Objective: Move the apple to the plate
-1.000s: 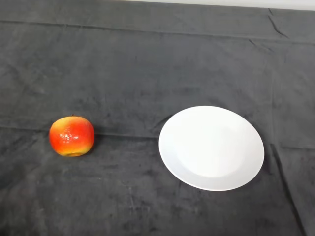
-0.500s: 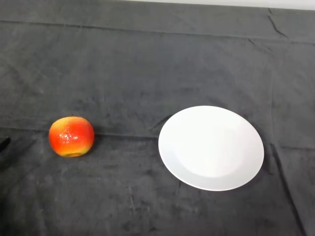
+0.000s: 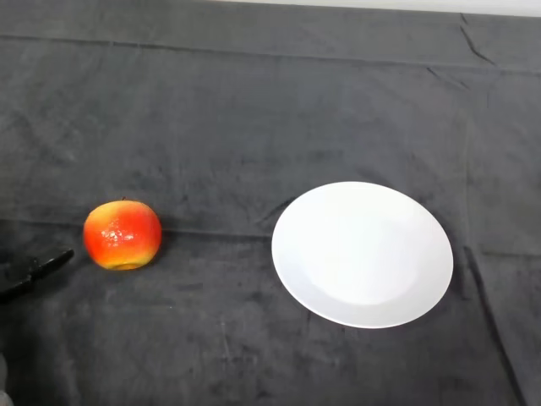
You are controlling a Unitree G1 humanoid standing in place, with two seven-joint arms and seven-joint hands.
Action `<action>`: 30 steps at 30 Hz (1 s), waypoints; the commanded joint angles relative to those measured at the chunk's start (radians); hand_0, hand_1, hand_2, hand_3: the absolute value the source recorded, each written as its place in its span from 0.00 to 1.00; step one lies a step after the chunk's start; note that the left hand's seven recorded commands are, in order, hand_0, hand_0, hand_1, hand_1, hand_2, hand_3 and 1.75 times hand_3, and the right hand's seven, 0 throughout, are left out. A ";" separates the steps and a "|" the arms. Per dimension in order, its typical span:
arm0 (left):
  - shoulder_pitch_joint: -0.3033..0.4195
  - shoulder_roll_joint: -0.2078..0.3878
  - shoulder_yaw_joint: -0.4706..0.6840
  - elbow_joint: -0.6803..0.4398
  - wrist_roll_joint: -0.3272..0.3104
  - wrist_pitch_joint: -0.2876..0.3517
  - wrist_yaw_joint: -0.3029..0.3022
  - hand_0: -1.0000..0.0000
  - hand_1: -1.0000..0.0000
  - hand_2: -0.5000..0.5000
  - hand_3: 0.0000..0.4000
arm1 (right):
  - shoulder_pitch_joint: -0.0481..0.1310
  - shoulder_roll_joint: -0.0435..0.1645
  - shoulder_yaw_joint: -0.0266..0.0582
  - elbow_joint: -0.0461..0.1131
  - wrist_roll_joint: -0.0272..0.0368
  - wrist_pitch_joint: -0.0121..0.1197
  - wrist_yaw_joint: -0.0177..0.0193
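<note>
A red and yellow apple (image 3: 122, 234) sits on the dark cloth at the left of the head view. A white plate (image 3: 362, 253) lies empty to its right, about a hand's width of cloth between them. My left hand (image 3: 38, 267) comes in at the left edge, low over the cloth, just left of the apple and apart from it. Its black fingers (image 3: 52, 260) are straight and point toward the apple, holding nothing. Most of the hand is out of frame.
The table is covered by a dark grey cloth (image 3: 254, 110) with creases. A pale strip of wall or table edge (image 3: 380, 5) runs along the top.
My left hand has come into view from the left edge and reached toward the apple. The apple and plate have not moved.
</note>
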State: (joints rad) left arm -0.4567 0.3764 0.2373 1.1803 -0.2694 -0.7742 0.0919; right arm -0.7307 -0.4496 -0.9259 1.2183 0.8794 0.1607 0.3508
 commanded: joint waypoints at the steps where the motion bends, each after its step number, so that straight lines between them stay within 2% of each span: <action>1: -0.043 -0.009 -0.027 -0.036 0.023 -0.026 -0.006 1.00 1.00 0.50 0.00 | -0.001 -0.023 -0.0084 -0.004 0.0070 -0.005 -0.0009; 14: -0.048 -0.061 -0.110 -0.029 0.115 -0.057 0.010 1.00 1.00 0.50 0.00 | 0.000 -0.022 -0.0082 -0.005 0.0071 -0.005 -0.0015; 30: -0.049 -0.092 -0.217 -0.012 0.197 -0.062 0.012 1.00 1.00 0.50 0.00 | 0.000 -0.022 -0.0080 -0.006 0.0073 -0.005 -0.0018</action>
State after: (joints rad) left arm -0.4613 0.2849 0.0303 1.1803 -0.0856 -0.8116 0.0978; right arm -0.7308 -0.4496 -0.9258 1.2183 0.8794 0.1607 0.3508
